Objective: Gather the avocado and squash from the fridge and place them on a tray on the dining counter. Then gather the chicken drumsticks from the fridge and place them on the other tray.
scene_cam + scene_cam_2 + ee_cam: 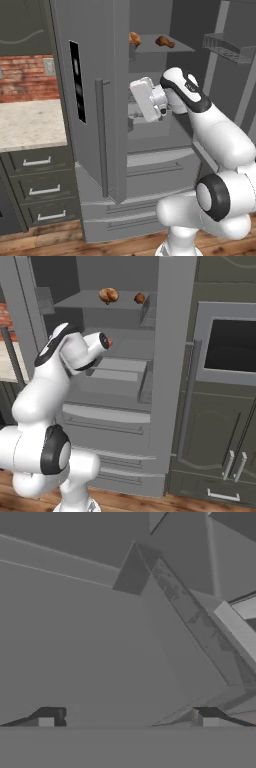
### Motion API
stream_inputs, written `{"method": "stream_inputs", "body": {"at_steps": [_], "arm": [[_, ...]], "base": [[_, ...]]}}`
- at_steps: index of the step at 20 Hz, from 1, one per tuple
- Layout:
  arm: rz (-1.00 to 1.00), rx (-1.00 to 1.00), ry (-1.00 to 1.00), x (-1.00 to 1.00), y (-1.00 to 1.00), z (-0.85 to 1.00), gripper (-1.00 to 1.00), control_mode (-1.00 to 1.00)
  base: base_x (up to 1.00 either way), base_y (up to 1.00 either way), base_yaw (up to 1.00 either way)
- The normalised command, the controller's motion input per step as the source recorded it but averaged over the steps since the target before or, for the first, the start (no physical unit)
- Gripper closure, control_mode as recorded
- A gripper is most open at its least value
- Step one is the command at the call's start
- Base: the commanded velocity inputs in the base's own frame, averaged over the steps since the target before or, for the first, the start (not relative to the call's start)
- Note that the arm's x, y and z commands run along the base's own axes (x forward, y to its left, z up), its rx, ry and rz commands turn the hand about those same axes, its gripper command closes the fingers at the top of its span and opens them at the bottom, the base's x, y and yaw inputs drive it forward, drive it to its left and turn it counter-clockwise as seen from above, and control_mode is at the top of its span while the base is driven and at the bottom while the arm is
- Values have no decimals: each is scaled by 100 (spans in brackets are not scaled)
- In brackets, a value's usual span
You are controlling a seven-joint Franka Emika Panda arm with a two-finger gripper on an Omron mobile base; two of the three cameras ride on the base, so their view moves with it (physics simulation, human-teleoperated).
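The fridge [115, 100] stands open, its grey left door [90, 100] swung out toward the camera in the left base view. On the upper shelf [165, 48] lie the chicken drumsticks [165, 42], two golden-brown pieces: one at about 11 o'clock from the arm's wrist, half hidden by the door edge, the other at about 12 o'clock, lying flat and well apart from the first. In the right base view the same two pieces [109, 295] sit on that shelf, the larger to the left, the smaller one at its 3 o'clock near the inner wall.

The white arm reaches into the fridge at mid height, below the shelf with the meat. Its hand points inward over the pale drawers [117, 371]. In the right base view a small orange-red spot shows just beyond the end of the hand, at its 3 o'clock; it may be the squash [110, 342], but it is too small to tell.

The tool [128, 719] stands wide: in the hand view its two dark fingertips [47, 718] rise far apart, with only grey fridge walls and a shelf edge between and beyond them. It grips nothing and touches nothing.

At 9 o'clock of the fridge, in the left base view, a speckled beige counter [30, 125] with drawers stands against a brick wall.
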Motion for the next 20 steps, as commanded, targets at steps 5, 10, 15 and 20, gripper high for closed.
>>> {"method": "stream_inputs", "body": {"at_steps": [5,10,15,20], "arm": [[12,1,0,-4,60,0,-100,-100],[11,0,0,-23,65,0,-100,-100],[9,0,0,-22,70,0,-100,-100],[9,0,0,-19,74,0,-100,-100]], "base": [[0,0,0],[0,0,0],[0,0,0],[0,0,0]]}}
